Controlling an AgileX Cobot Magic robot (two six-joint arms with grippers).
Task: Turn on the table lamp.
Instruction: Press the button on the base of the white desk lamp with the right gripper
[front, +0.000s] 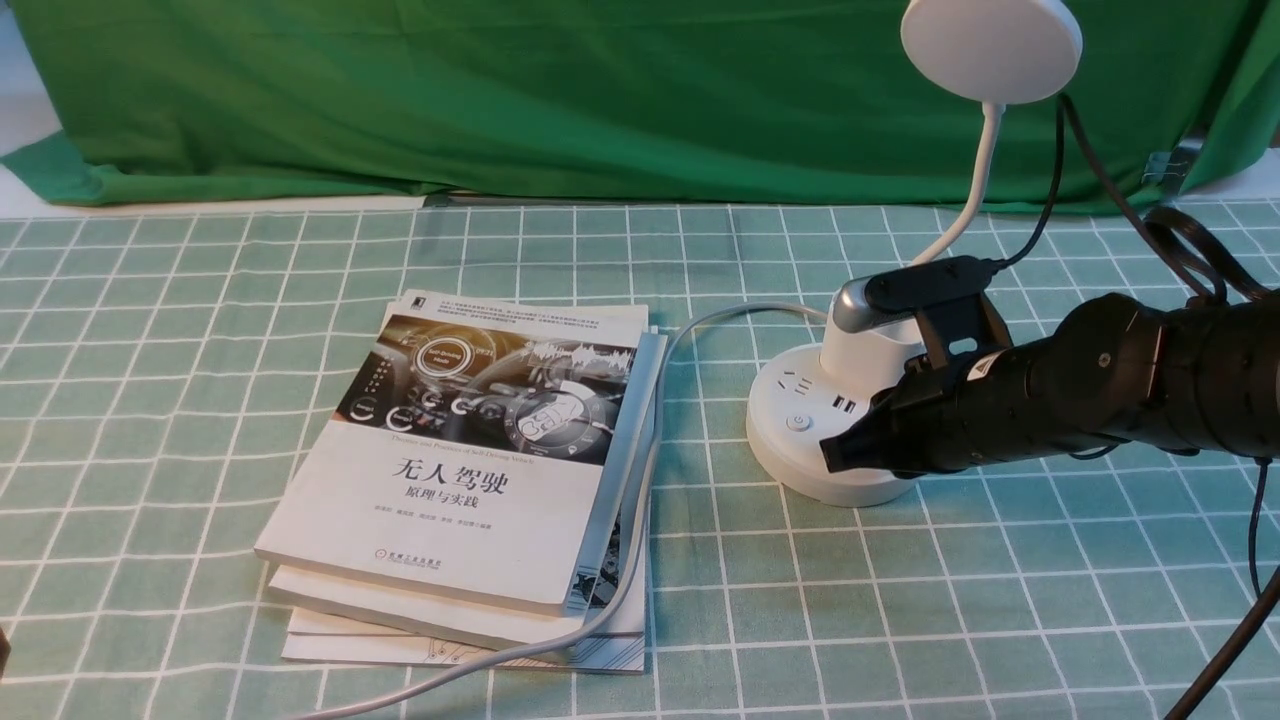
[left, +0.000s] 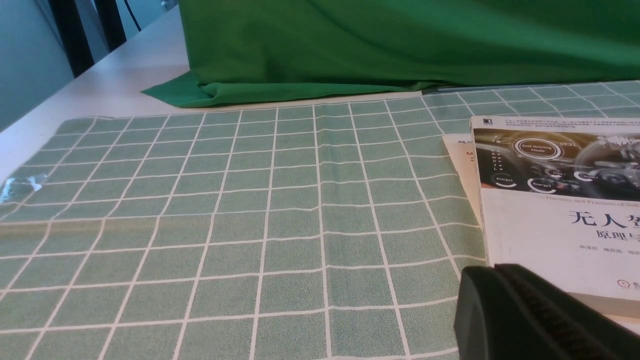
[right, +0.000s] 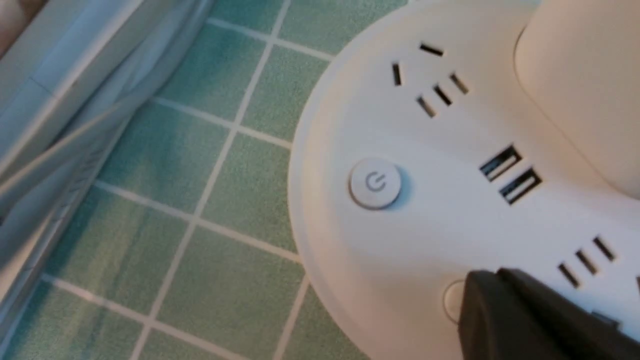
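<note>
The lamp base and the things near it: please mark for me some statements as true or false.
1. The right gripper is shut. True.
2. The fingertips are over the button with the power symbol. False: they are at the other round button.
3. The grey cable passes over the stack of books. True.
4. The lamp's disc head lies on the tablecloth. False: it is held up by the thin neck.
5. The base has socket slots on its top. True.
</note>
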